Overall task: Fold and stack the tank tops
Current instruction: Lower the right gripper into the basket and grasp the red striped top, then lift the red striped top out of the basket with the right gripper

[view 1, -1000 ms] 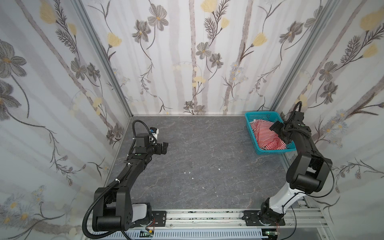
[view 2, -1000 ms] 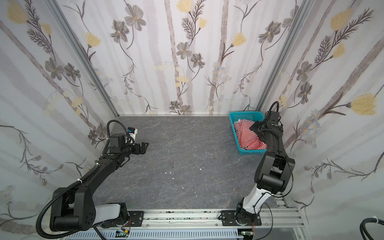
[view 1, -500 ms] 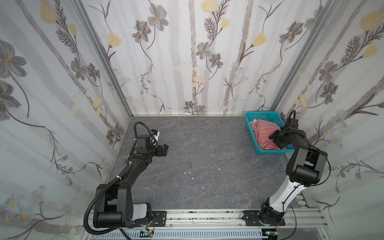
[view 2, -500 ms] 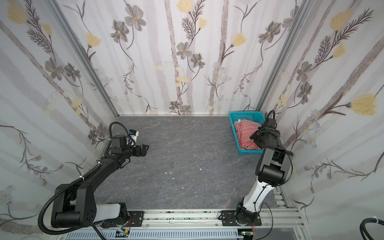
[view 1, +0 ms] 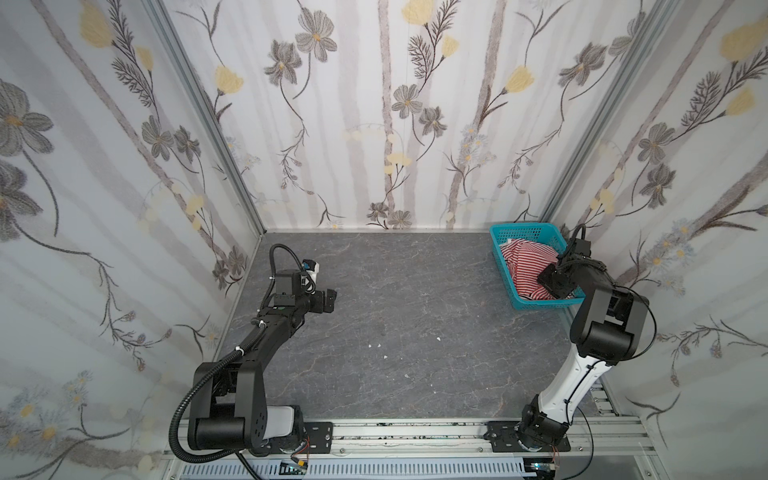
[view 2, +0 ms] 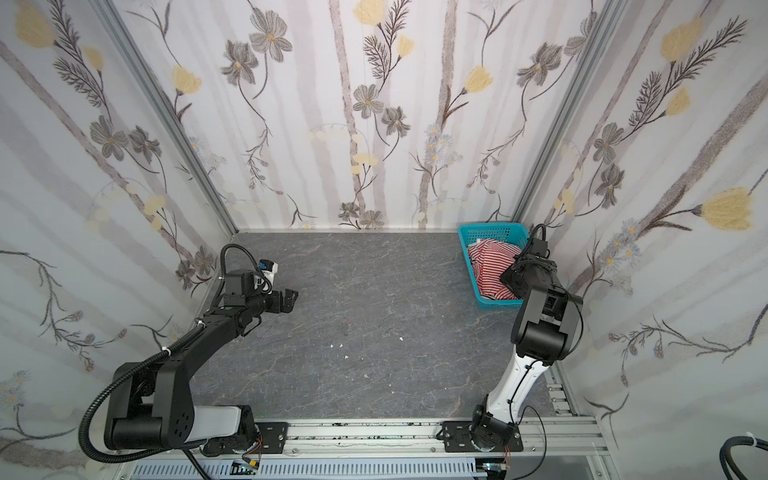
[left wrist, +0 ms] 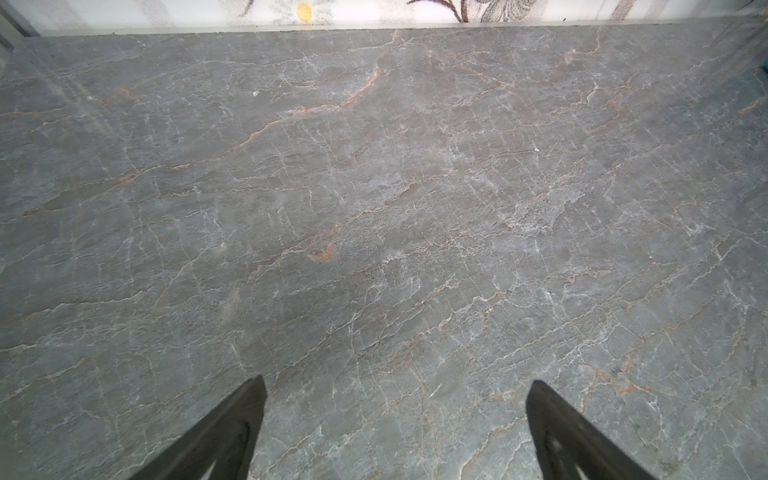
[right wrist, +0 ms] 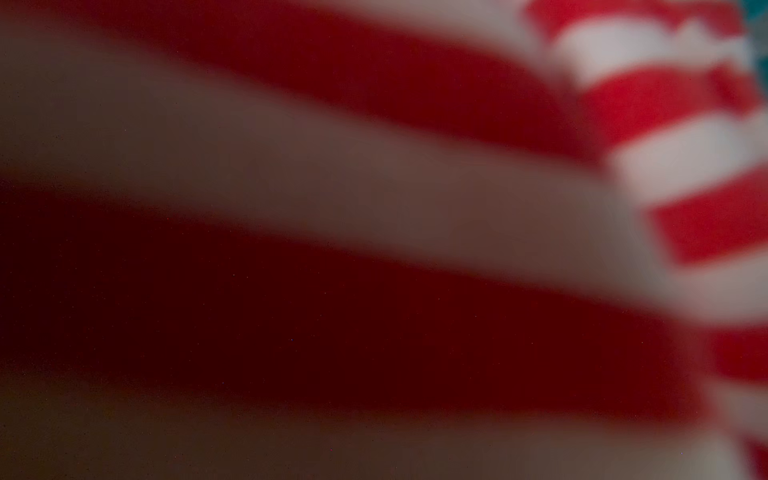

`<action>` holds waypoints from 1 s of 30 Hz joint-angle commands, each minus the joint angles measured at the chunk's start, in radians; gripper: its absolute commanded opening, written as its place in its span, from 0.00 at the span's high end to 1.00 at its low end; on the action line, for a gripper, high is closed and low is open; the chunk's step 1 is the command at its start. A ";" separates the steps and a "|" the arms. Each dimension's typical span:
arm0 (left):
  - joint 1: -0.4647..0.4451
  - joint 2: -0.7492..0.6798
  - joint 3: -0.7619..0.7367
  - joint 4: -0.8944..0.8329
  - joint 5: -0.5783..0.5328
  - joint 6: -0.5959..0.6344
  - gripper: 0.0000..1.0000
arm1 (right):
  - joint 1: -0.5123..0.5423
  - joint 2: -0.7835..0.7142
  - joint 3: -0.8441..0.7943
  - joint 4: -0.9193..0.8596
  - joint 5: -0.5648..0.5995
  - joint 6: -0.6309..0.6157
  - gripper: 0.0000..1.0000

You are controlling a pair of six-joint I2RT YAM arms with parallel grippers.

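A crumpled red-and-white striped tank top (view 1: 523,266) (view 2: 490,262) lies in the teal basket (view 1: 523,229) (view 2: 490,227) at the back right. My right gripper (view 1: 548,280) (view 2: 509,279) is pushed down into its near part, and the cloth hides the fingertips. The right wrist view shows only blurred red and white stripes of that tank top (right wrist: 685,137) pressed close to the lens. My left gripper (view 1: 330,297) (view 2: 291,298) (left wrist: 395,415) hovers open over bare table at the left, with nothing between its fingers (left wrist: 241,419).
The basket stands in the back right corner, against the right wall (view 1: 623,187). The grey marbled table (view 1: 415,311) (left wrist: 374,208) spreads between the arms, with a few small white specks (view 1: 378,345). Flowered walls close off three sides. A metal rail (view 1: 415,436) runs along the front.
My right arm has dipped down into the basket and its gripper has sunk into the red-and-white cloth. The left arm has stayed almost still, open.
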 commanded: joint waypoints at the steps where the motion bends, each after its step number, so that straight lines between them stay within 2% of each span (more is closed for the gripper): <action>1: -0.002 0.003 0.009 0.010 -0.007 -0.002 0.00 | 0.007 0.004 0.011 0.029 -0.009 -0.001 0.74; 5: -0.003 0.003 0.009 0.009 -0.011 -0.002 0.00 | 0.016 -0.020 0.010 0.030 -0.017 0.002 1.00; 12: -0.003 0.007 0.017 0.009 -0.004 -0.007 0.00 | 0.029 -0.173 -0.012 0.018 -0.055 0.017 1.00; 16: -0.007 0.014 0.027 0.009 0.000 -0.011 0.00 | 0.029 -0.270 0.029 -0.011 -0.097 0.026 1.00; 24: -0.015 0.021 0.032 0.009 -0.003 -0.014 0.00 | 0.055 -0.431 0.244 -0.114 -0.211 0.073 1.00; 30: -0.019 0.018 0.030 0.009 0.002 -0.013 0.00 | 0.142 -0.528 0.477 -0.189 -0.213 0.075 1.00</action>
